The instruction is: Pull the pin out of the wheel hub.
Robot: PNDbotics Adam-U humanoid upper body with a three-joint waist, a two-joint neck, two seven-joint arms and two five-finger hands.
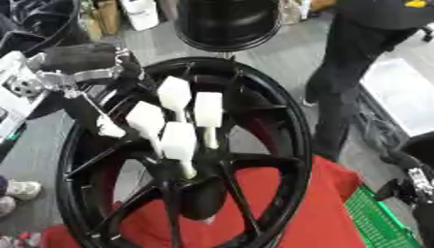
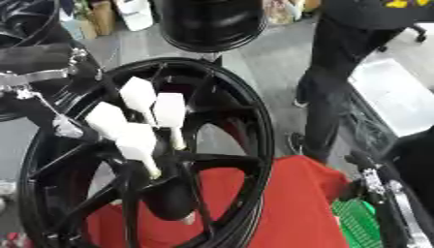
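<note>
A black spoked wheel hub (image 1: 280,145) lies tilted on a red cloth (image 1: 314,213). My left hand (image 1: 178,138) comes in from the upper left, its dark fingers at the wheel's upper left, beside four white-headed pegs standing in the hub. The lowest peg stands at the centre boss, and the thumb (image 1: 110,128) stands apart at the left. A small pale piece (image 1: 208,219) sticks out under the centre boss; I cannot tell if it is the pin. My right hand (image 1: 413,186) shows dark at the lower right edge, away from the wheel.
A second black rim (image 1: 227,24) stands behind the wheel. A person in dark trousers (image 1: 339,97) stands at the right. A green crate (image 1: 381,225) sits at the lower right, and shoes (image 1: 21,190) show at the left edge.
</note>
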